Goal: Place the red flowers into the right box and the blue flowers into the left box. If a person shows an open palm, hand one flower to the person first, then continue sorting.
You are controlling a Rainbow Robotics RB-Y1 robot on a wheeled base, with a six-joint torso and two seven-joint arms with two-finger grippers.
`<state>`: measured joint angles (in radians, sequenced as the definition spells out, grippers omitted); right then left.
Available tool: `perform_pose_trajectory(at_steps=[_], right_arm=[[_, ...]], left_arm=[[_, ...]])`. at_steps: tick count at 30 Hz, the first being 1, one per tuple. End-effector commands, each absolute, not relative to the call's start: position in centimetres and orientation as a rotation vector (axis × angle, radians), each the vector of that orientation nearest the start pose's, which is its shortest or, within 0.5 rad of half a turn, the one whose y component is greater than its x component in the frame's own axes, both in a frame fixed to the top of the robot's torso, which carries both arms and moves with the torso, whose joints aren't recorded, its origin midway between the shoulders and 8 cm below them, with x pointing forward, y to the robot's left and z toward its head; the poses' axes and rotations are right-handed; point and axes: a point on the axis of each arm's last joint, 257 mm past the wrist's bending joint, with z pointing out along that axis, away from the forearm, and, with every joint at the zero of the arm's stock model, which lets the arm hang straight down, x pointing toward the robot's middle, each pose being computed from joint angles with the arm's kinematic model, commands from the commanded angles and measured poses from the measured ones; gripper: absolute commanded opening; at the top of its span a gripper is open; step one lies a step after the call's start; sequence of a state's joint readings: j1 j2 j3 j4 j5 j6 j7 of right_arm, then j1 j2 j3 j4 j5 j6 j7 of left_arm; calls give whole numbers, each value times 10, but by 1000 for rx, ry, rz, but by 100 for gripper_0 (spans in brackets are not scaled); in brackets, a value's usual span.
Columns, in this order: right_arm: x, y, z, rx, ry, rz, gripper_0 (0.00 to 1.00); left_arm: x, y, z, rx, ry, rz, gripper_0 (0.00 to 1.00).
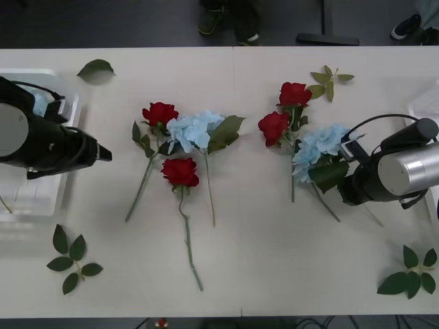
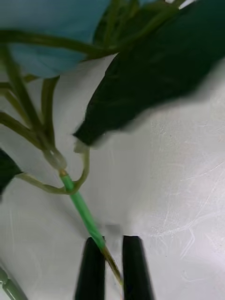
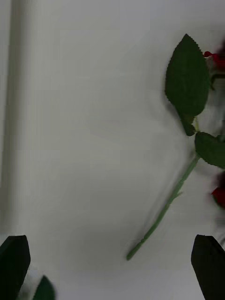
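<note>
Four red flowers lie on the white table: two left of centre (image 1: 160, 113) (image 1: 180, 171) and two right of centre (image 1: 295, 94) (image 1: 273, 127). One blue flower (image 1: 194, 130) lies between the left pair. Another blue flower (image 1: 319, 147) lies beside the right pair. My right gripper (image 2: 112, 239) is closing low on this flower's green stem (image 2: 83, 212), its black fingers (image 2: 90, 269) close together at table height. My left gripper (image 1: 104, 152) hangs open beside the left box (image 1: 41, 199), with a rose stem (image 3: 161, 218) ahead of it. A pale blue bloom (image 1: 38, 101) lies in that box. The right box (image 1: 426, 103) peeks in at the right edge.
Loose green leaf sprigs lie at the back left (image 1: 96, 67), back right (image 1: 329, 77), front left (image 1: 70, 260) and front right (image 1: 411, 274). Bare table stretches between the two flower groups and along the front edge.
</note>
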<state>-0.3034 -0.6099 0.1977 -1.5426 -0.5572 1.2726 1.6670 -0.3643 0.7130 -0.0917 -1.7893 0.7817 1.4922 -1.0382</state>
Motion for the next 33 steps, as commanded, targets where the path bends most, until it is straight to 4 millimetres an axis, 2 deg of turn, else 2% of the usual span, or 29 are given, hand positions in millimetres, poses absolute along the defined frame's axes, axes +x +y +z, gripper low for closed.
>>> perform_pose_trajectory(at_steps=[1,4,9,12,15,18,22,28,33], right_arm=[[483,-309,-341,-514,2618,-88,0],[483,-307,-340,-514,2615,-83,0],[485,-308,-337,-509,2610,-79,0],[484,-309,-325,-508,2609,-79,0],[477,-304,-294,-527,2610,-71,0],[463,-292,-255,-559,2615,-13,0],[444,-283,-215,-614,2602,36,0],[411,-278,-174,-724,2578,79,0],[398,-275,-151,-768,2534,99,0]], left_arm=[[501,243,-211,-114,2560,-251,100],[507,224,-213,-76,2546,-213,100],[514,208,-218,-36,2522,-71,100],[514,201,-221,-47,2513,-27,100],[513,198,-228,-40,2522,-11,100],[512,202,-236,-31,2538,21,100],[513,210,-245,-9,2532,98,100],[519,216,-266,2,2542,141,100],[523,213,-280,34,2537,164,100]])
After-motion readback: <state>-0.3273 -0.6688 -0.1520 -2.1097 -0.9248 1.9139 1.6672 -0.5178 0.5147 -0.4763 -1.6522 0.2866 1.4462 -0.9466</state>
